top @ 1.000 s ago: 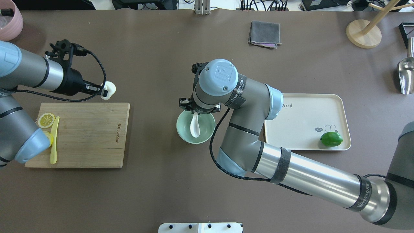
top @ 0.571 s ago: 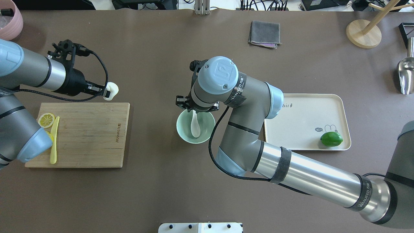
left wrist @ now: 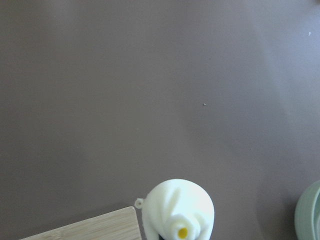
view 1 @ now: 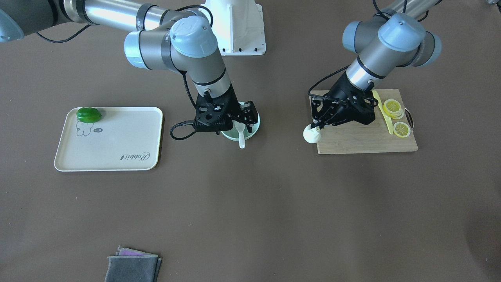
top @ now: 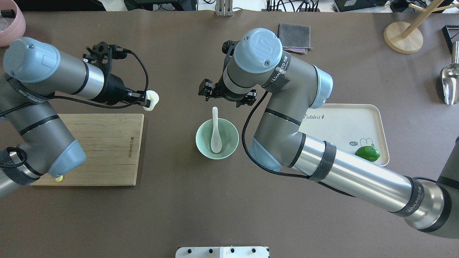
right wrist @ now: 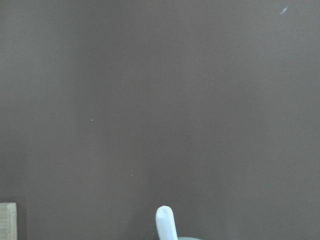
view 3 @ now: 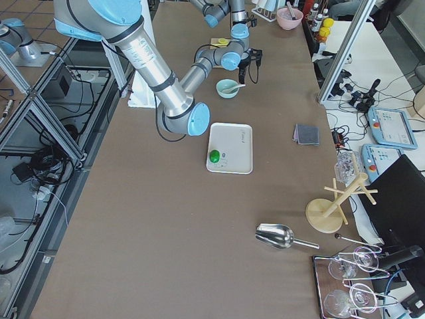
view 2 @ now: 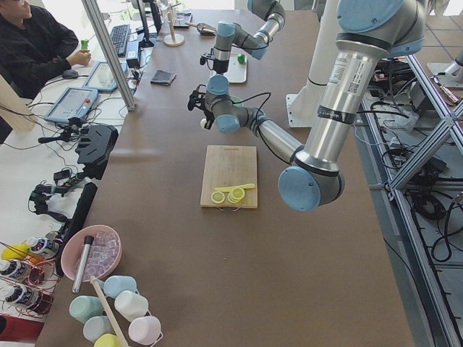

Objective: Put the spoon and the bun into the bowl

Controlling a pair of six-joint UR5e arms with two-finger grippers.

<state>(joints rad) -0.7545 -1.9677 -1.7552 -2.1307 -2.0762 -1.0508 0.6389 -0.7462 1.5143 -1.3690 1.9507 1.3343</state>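
Surveying surroundings: wooden cutting board (top: 107, 143) on the robot's left carries lemon slices (view 1: 392, 107) and a pale-yellow knife (view 1: 385, 113). Cream tray (top: 340, 122) on the right holds a green fruit (top: 367, 153). Folded grey cloth (top: 294, 36), wooden stand (top: 401, 36) and metal scoop (top: 450, 80) lie along the far and right edges. The right arm's wrist hangs just beyond the bowl's far rim, on the bun's right.

Desk (top: 179, 208): matte brown, plain. A seated operator (view 2: 36, 43) works at a side bench with keyboards.

Bowl (top: 199, 141), mint green, sits mid-desk. Spoon (top: 215, 134) lies in it, handle over the far rim. Right pincer (top: 228, 96) is released, fingers spread, above and apart from the spoon. Left pincer (top: 145, 101) grasps the bun (top: 151, 99), held off the desk by the board's far corner, well apart from the bowl.
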